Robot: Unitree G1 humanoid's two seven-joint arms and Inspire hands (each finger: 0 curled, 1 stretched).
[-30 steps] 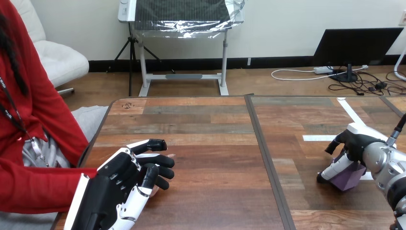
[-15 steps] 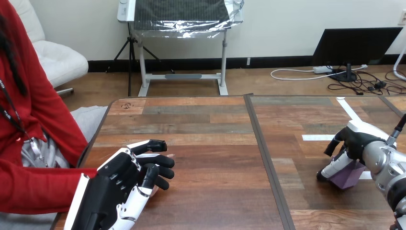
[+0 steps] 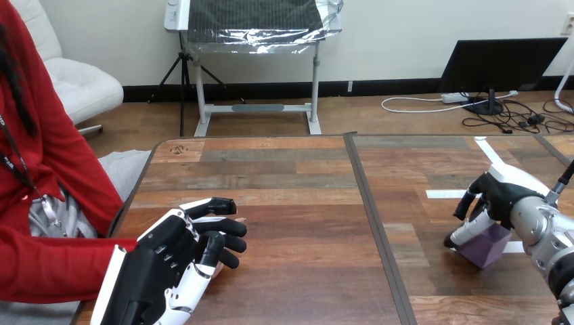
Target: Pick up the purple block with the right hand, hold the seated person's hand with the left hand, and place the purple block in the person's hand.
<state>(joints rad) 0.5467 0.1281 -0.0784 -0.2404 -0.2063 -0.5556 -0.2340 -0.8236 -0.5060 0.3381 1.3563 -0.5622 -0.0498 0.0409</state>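
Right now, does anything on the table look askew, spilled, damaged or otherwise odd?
Nothing stands out. The purple block looks whole, by the right edge of the table, with the right hand curled round it. No spill or damage shows.

Setting: robotics test lab.
Evidence:
- Wood-plank counter (image 3: 284,176), dark seam down centre of frame.
- White tape marks (image 3: 443,194) on counter, right of frame.
- Left robot hand (image 3: 183,254), lower left.
- Right robot hand (image 3: 497,196) on silver forearm, right edge.
- Person (image 3: 47,264) seated at counter, left edge.
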